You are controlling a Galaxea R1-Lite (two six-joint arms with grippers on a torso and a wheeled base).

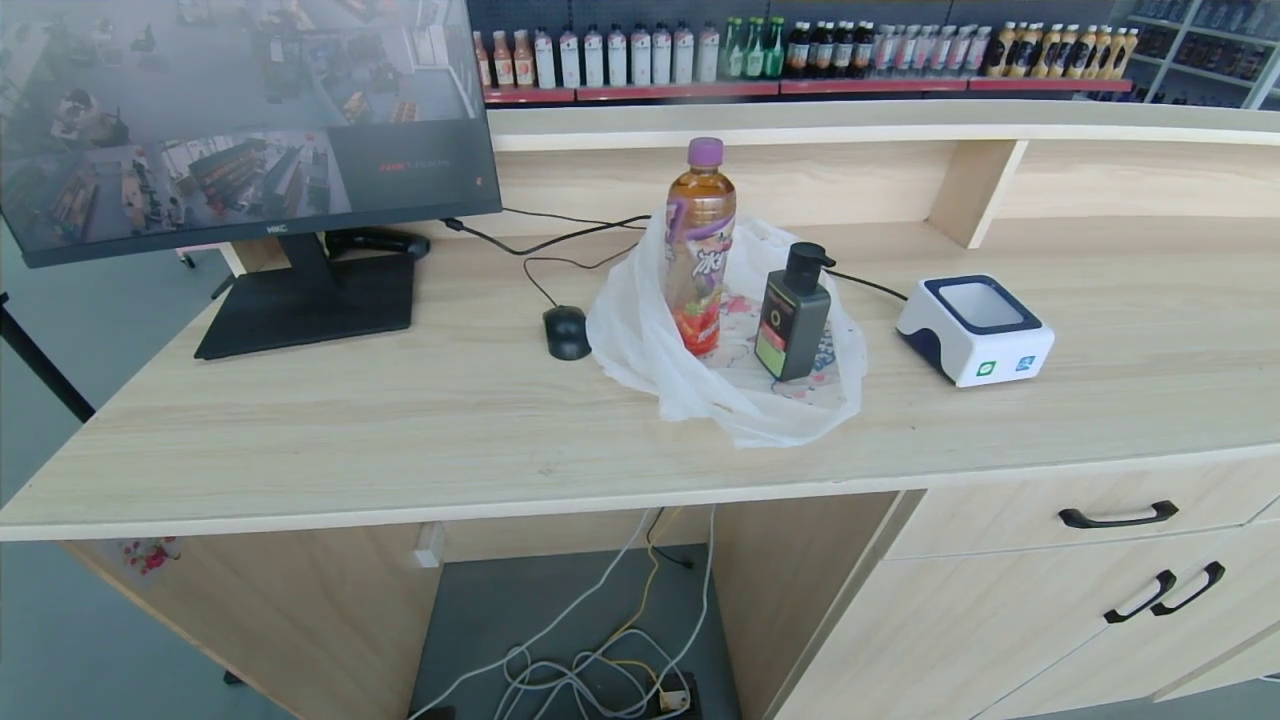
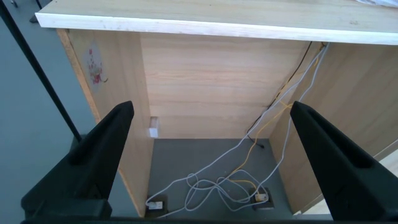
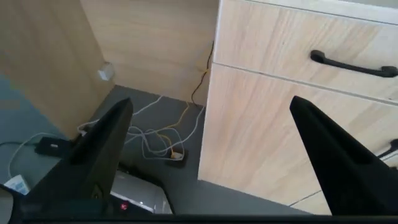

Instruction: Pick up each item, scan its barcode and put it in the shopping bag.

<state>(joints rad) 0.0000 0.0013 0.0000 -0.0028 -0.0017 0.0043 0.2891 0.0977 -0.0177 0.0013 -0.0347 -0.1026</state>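
A tall drink bottle (image 1: 700, 245) with a purple cap stands upright in the white shopping bag (image 1: 655, 355) on the wooden counter (image 1: 400, 420). A dark pump bottle (image 1: 794, 315) stands beside it on the bag's spread plastic. To their right sits the white and navy barcode scanner (image 1: 975, 330). My left gripper (image 2: 211, 124) is open below the counter's edge, facing the knee space with its cables. My right gripper (image 3: 211, 118) is open too, low in front of the drawer fronts (image 3: 298, 81).
A monitor (image 1: 240, 110) on a black stand takes the counter's left end, and a black mouse (image 1: 567, 331) lies left of the bag. Cables (image 1: 590, 660) litter the floor under the counter. Drawers with black handles (image 1: 1118, 518) are at lower right. A raised ledge runs along the back.
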